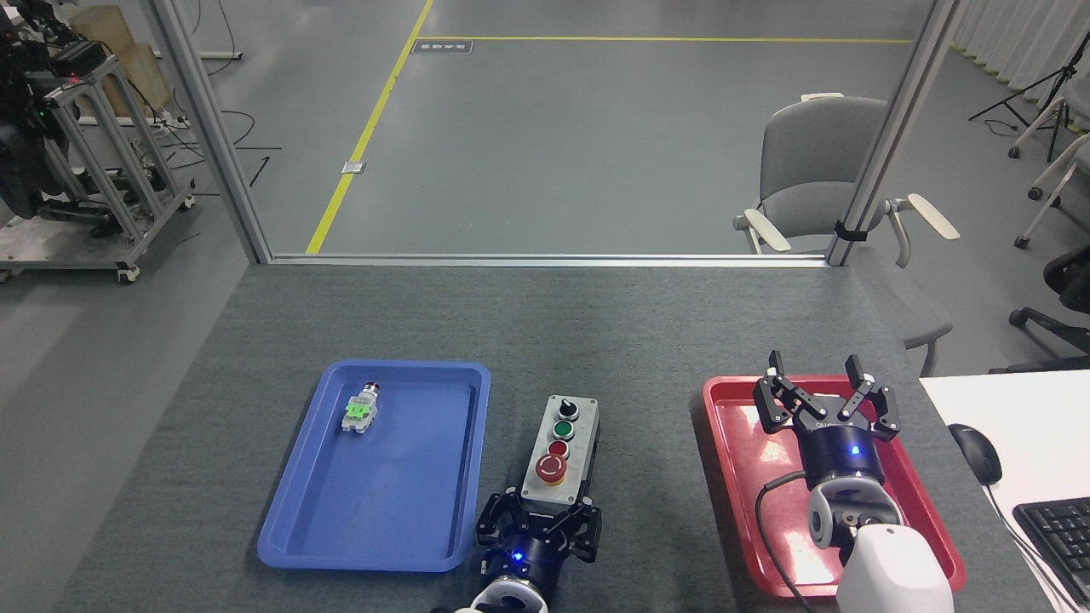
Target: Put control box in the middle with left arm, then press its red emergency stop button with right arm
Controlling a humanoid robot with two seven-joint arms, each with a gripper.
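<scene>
The control box [569,477], light grey with a black base, lies lengthwise on the grey table between the two trays. Along its top run a black knob, a green button, a small red button and, nearest me, the red emergency stop button [551,466]. My left gripper [538,513] comes in from the bottom edge, its black claws partly open at the box's near end. My right gripper [816,380] hangs open over the red tray [732,443] with nothing between its fingers, well to the right of the box.
A blue tray [400,368] to the left of the box holds a small switch part [360,410] with a green clip. At the right, a white desk carries a mouse [975,451] and a keyboard [1056,532]. Beyond the table's far right corner stands a grey chair [809,162].
</scene>
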